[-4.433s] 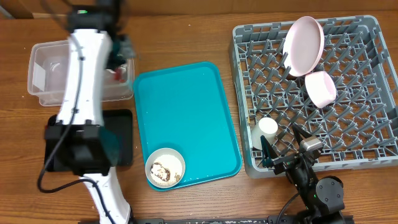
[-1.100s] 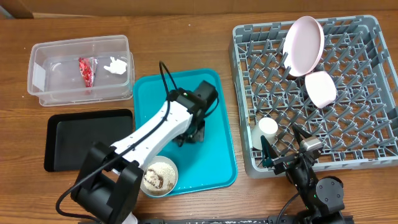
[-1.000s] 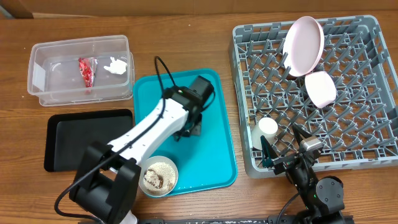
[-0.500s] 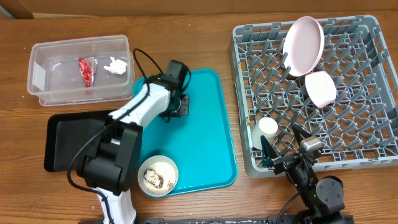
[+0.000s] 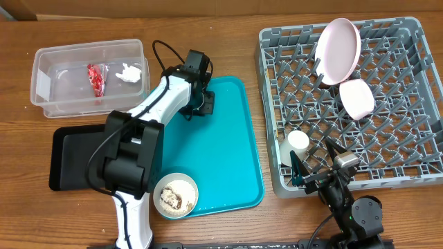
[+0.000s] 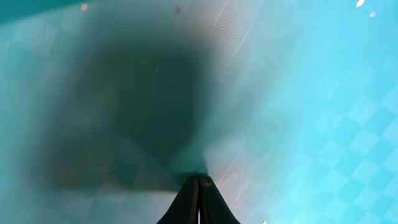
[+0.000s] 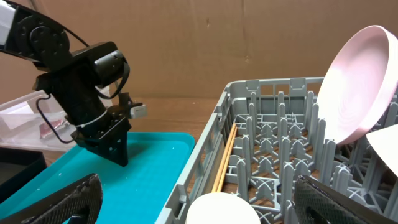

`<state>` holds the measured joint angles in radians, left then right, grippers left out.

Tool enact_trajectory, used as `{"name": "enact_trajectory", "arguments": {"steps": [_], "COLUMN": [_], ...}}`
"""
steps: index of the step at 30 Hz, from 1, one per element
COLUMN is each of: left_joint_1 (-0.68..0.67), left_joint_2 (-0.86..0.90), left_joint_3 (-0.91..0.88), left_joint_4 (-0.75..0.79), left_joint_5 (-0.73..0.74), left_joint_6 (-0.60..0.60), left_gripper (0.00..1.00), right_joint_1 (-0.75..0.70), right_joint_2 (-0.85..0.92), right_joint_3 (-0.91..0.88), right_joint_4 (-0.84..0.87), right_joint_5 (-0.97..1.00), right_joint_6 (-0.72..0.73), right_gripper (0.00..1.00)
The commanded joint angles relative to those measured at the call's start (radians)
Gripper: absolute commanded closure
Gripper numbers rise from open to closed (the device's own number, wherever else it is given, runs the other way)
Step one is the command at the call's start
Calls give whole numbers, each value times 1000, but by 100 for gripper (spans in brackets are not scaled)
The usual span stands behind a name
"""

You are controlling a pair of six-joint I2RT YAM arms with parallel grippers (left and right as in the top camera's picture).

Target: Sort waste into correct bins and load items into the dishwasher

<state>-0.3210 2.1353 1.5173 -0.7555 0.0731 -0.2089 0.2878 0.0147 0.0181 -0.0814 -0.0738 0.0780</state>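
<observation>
My left gripper (image 5: 201,105) is shut and empty, its tips (image 6: 199,182) low over the middle of the teal tray's far half. The clear tub (image 5: 48,83) holds the red wrapper (image 5: 95,79) and the white tissue (image 5: 128,71). The black tray (image 5: 73,155) is partly under my left arm. The off-white bowl (image 5: 175,195) with rice and a brown lump sits on the teal tray's near left corner. The grey dish rack (image 5: 408,149) holds the pink plate (image 5: 338,48), pink bowl (image 5: 356,98), white cup (image 5: 298,141) and chopsticks (image 7: 224,155). My right gripper (image 5: 318,164) is open at the rack's near edge, above and beside the cup (image 7: 219,210).
The teal serving tray (image 5: 228,149) lies between the bins and the rack. The plate (image 7: 364,81) leans upright among the pegs. A brown cardboard wall (image 7: 205,43) stands behind the table. My left arm's cable loops above the tray's far edge.
My left arm left the clear tub, crossed to the teal tray's middle, then moved back and left to the middle of its far half. The bowl sits slightly lower left than before. The right arm is still.
</observation>
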Motion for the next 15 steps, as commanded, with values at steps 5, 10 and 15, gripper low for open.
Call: {"name": "enact_trajectory", "arguments": {"steps": [5, 10, 15], "left_joint_1": [0, 13, 43], "left_joint_2": [84, 85, 96], "left_joint_3": [69, 134, 136], "left_joint_4": [-40, -30, -8], "left_joint_5": [-32, -69, -107], "left_joint_6": [22, -16, -58], "left_gripper": [95, 96, 96], "right_joint_1": [-5, -5, -5], "right_joint_2": [-8, -8, -8], "right_joint_3": [-10, -10, -10], "right_joint_4": [5, 5, 5], "right_joint_5": [5, 4, 4], "right_joint_6": [4, 4, 4], "right_gripper": [0, 0, 0]}}
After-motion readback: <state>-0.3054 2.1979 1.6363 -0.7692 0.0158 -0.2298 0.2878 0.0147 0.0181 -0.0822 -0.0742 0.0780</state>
